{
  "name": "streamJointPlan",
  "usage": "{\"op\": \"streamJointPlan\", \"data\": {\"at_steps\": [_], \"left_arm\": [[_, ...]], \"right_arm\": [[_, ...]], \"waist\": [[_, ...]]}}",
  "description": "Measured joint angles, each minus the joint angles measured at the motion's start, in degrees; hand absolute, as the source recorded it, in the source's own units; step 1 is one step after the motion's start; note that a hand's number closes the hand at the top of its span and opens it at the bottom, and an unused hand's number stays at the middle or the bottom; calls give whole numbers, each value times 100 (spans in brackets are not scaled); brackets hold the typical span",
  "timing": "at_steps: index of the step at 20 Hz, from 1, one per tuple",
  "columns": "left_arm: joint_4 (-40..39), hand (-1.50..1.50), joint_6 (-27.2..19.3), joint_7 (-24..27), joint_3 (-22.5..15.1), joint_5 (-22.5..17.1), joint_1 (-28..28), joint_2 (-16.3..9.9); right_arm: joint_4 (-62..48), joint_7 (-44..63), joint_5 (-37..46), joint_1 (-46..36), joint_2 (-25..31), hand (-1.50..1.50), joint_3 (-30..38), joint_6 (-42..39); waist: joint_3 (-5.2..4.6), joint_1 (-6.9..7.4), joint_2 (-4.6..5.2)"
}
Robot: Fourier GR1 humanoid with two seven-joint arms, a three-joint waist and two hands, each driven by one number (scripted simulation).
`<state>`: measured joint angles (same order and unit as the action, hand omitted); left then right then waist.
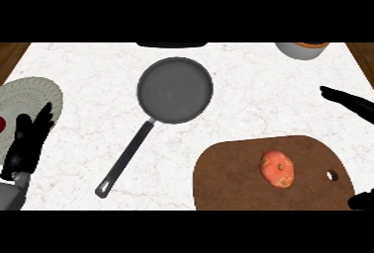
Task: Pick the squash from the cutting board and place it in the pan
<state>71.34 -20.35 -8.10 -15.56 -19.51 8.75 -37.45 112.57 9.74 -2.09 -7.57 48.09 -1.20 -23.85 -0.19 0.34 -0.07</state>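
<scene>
Right hand (pixel 355 105) shows at the view's right edge, beyond the far right corner of the cutting board (pixel 226 183), with straight black fingers reaching leftward and nothing between them; a dark tip, probably its thumb, shows just off the board's near right corner. It has not closed on anything, so the task appears to be at its opening step, the approach to the pick.

The squash (pixel 277 169) lies on the board, a little right of the board's middle and beside the hanging hole. It is an orange, oval piece whose long axis runs roughly from the board's far edge to its near edge, tilted slightly, with neither end clearly a stem.

The pan (pixel 175 89) sits well apart from the board, to its far left, dark and holding nothing, its handle running back toward the view's near left, away from the board.

The next move likely calls for bringing the hand over the squash and closing across its short width.

Left hand (pixel 27 143) rests open far left of the board, fingers up, over a pale plate (pixel 29 94).
</scene>
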Motion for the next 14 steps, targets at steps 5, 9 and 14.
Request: {"op": "streamJointPlan", "data": {"at_steps": [5,9,14], "left_arm": [[-17,0,28,48,44,82,-24,83],[-78,0,112,29,130,139,-17,136],[-174,0,286,-42,356,282,71,167]], "right_arm": [[403,1011,589,-386,98,-150,-778,-302],[512,1689,983,-631,-101,-150,-1395,-574],[569,2281,1456,-725,-601,-150,-1874,-849]], "waist": [[6,35,7],[10,31,9],[15,-2,7]]}}
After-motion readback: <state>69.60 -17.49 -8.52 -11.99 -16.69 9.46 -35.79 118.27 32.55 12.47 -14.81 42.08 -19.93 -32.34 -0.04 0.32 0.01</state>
